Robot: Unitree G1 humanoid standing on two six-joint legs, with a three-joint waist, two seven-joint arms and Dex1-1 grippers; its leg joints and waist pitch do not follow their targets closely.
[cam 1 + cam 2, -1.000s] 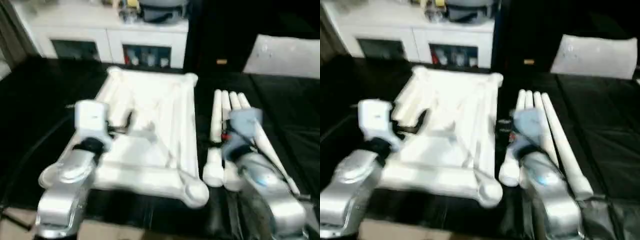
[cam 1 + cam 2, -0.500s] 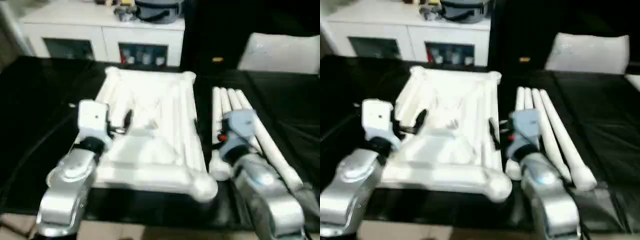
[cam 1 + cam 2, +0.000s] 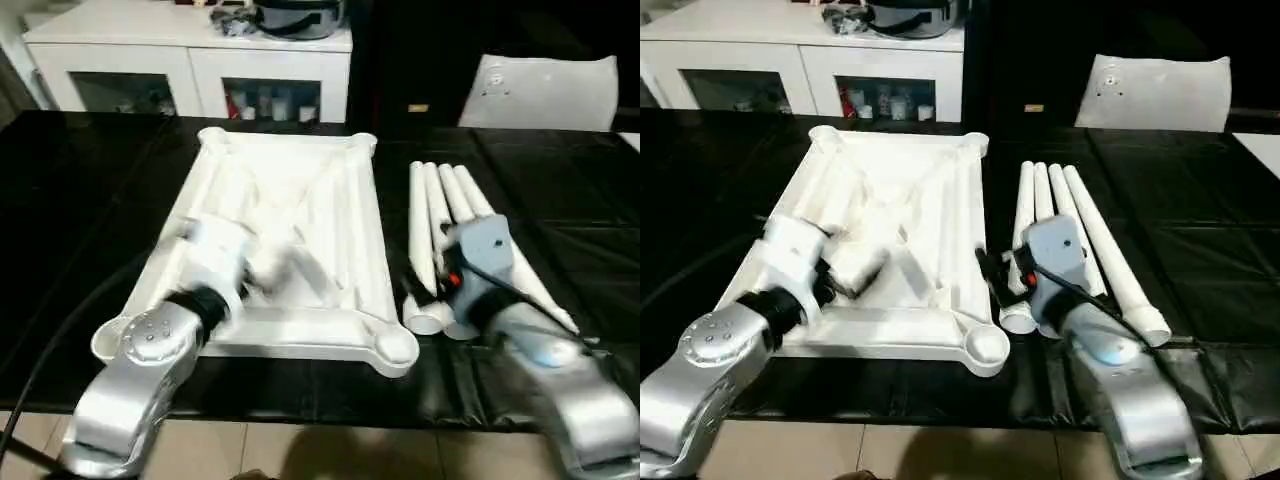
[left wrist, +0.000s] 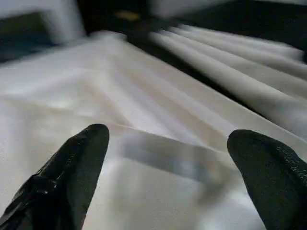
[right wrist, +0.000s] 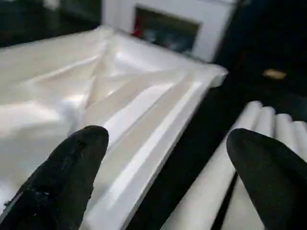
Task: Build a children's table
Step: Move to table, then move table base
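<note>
From the head cameras I see the table top (image 3: 890, 230) lying underside up on the black table (image 3: 1200, 260), four legs (image 3: 1065, 235) side by side just to its right. My left gripper (image 3: 845, 275) hovers over the top's near left part. My right gripper (image 3: 990, 272) sits between top and legs (near their thick ends).

Left wrist: fingers (image 4: 72, 172) spread wide, empty, above the ribs.

Right wrist: fingers (image 5: 72, 167) likewise spread, holding nothing.

The right forearm (image 3: 1110, 370) hides the near ends of two legs (image 3: 1080, 225).
</note>
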